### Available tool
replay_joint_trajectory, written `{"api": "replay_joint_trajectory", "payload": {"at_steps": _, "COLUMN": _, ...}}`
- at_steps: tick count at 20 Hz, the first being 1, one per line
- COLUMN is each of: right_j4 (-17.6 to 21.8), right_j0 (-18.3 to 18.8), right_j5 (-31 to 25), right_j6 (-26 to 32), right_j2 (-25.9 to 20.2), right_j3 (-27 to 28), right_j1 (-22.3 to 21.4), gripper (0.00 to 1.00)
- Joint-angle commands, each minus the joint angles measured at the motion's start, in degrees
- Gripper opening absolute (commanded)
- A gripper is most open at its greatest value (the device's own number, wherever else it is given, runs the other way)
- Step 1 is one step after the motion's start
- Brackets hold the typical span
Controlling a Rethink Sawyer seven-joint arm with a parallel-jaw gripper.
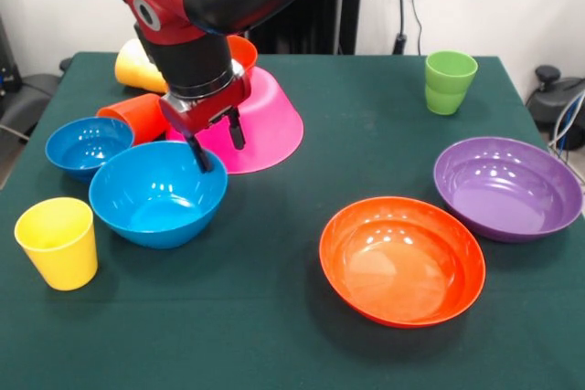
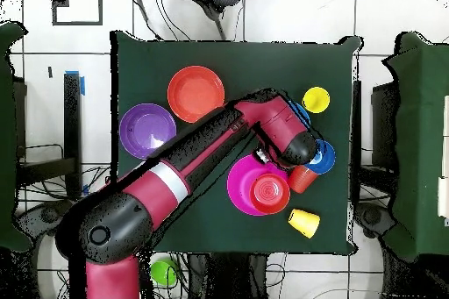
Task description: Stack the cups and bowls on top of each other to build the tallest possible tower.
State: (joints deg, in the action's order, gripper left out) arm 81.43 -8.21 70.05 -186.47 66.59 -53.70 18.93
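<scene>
From the front, the gripper (image 1: 218,145) hangs over the far rim of the medium blue bowl (image 1: 157,194), its two dark fingers spread a little, one tip at or just inside that rim, the other above the pink bowl (image 1: 265,130). Nothing sits between the fingers. The pink bowl lies upside down just behind the medium blue one, and a small orange bowl (image 1: 243,49) shows on top of it, mostly hidden by the arm. The small blue bowl (image 1: 88,145) stands upright just left of the medium one. An orange-red cup (image 1: 135,117) lies on its side between the small blue bowl and the pink bowl; a yellow cup (image 1: 134,67) lies tipped behind it. A second yellow cup (image 1: 58,242) stands upright near the front left corner. The green cup (image 1: 449,81) stands well apart at the far right. The shallow orange bowl (image 1: 402,260) and purple bowl (image 1: 507,187) sit upright, near each other, on the right of the table (image 1: 274,317).

From overhead, the arm covers the gripper and nearly all of the medium blue bowl, so the fingers cannot be seen. This view shows the small orange bowl (image 2: 269,192) whole, upright on the pink bowl (image 2: 238,186), toward its side near the cups. The orange-red cup (image 2: 302,179) touches the pink bowl's edge.
</scene>
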Motion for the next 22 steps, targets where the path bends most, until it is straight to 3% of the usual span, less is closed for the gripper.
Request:
{"api": "replay_joint_trajectory", "payload": {"at_steps": 1, "right_j4": -3.71, "right_j0": 0.59, "right_j5": -10.24, "right_j6": 3.85, "right_j2": -8.24, "right_j3": -0.35, "right_j1": 0.86, "gripper": 1.0}}
{"api": "replay_joint_trajectory", "payload": {"at_steps": 14, "right_j4": -2.48, "right_j0": 0.13, "right_j5": -15.58, "right_j6": 7.32, "right_j2": -7.38, "right_j3": -0.33, "right_j1": 2.97, "gripper": 1.0}}
{"api": "replay_joint_trajectory", "payload": {"at_steps": 22, "right_j4": 0.94, "right_j0": -0.16, "right_j5": -12.16, "right_j6": 5.9, "right_j2": -7.86, "right_j3": 1.0, "right_j1": 6.15, "gripper": 1.0}}
